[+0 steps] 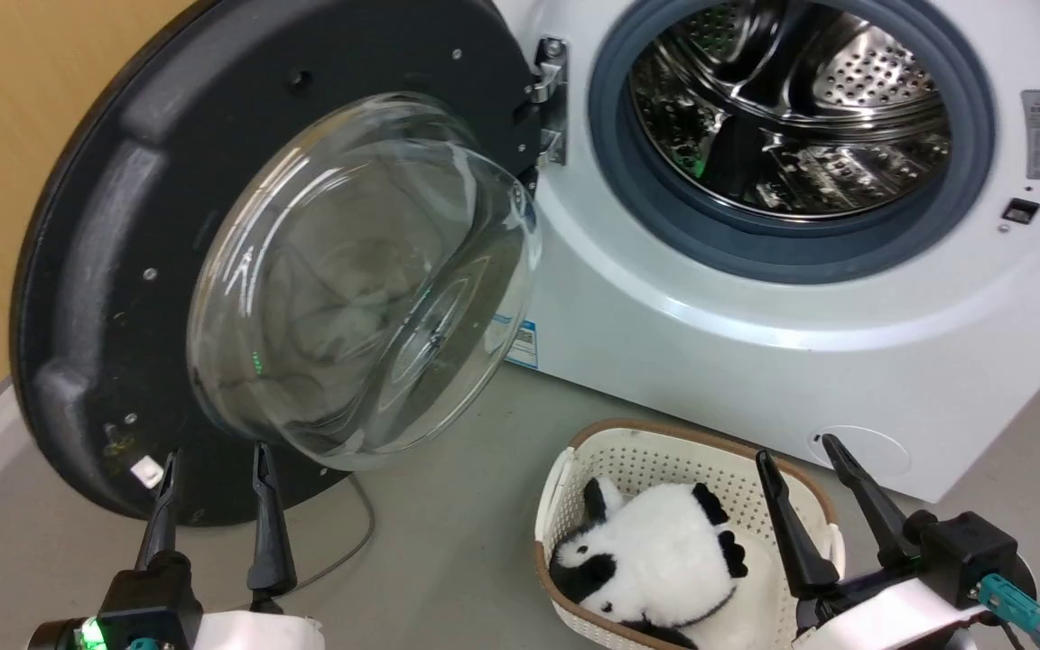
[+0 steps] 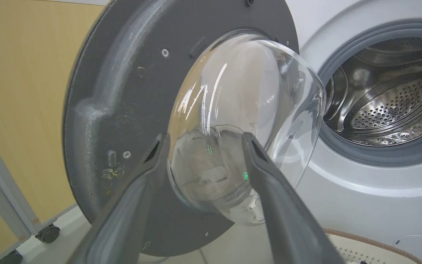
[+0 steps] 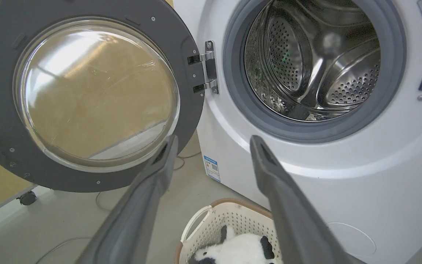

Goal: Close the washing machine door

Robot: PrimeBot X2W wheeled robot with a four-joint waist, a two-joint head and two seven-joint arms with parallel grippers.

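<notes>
Washing machine door (image 1: 123, 271) is seen swung fully open to the left of the washing machine (image 1: 710, 343), hung on a metal hinge (image 1: 552, 99), with its matte black inner side and bulging glass bowl (image 1: 366, 289) turned toward the camera. The perforated steel drum (image 1: 791, 117) is exposed inside the grey rubber seal (image 1: 615, 181). A blue sticker (image 1: 523, 343) is noted low at the left edge of the machine's front, a round flap (image 1: 863, 447) low toward its right. Left gripper (image 1: 216, 451) is held with jaws spread and nothing between them, fingertips pointed at the door's lower edge; whether the door is touched cannot be told. Right gripper (image 1: 796, 448) is likewise spread and empty, raised over a cream perforated basket (image 1: 637, 451). The basket is set on the floor (image 1: 448, 542) just before the machine's lower front, and a black-and-white plush panda (image 1: 655, 551) is lying in it. A thin cable (image 1: 362, 533) is trailed across the floor under the door.
</notes>
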